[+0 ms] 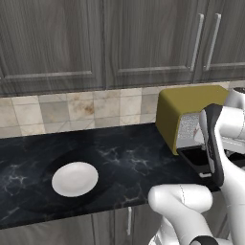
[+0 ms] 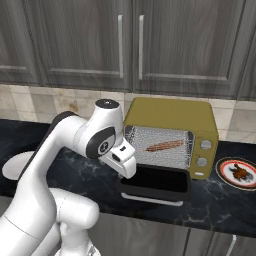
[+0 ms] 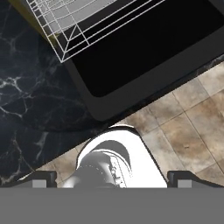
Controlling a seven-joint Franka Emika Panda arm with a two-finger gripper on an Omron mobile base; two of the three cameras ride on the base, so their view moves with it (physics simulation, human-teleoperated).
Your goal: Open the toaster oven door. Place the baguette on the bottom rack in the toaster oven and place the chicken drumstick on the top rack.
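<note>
The toaster oven (image 2: 172,134) stands on the dark marble surface (image 2: 220,197) with the toaster oven door (image 2: 156,185) folded down flat in front of it, and the baguette (image 2: 165,146) lies on a wire shelf inside; from where I stand I cannot tell for sure which of the two shelves it rests on, though that part looks done. What remains, as I judge it, is the chicken drumstick (image 2: 240,173), which sits on a red-rimmed plate (image 2: 225,165) just right of the oven, near the knobs. The gripper (image 3: 111,180) hangs with its jaws spread and nothing between them, looking down past the edge of the open door toward the tiled floor (image 3: 183,127). To do this well, I would swing the hand right, clear over the lowered door without catching it, come down on the drumstick from above and grip across its thicker part. Then lift high enough to clear the plate's rim, and slide the drumstick in level so it lands on the upper shelf. A white plate (image 1: 75,179) lies well off to the left.
</note>
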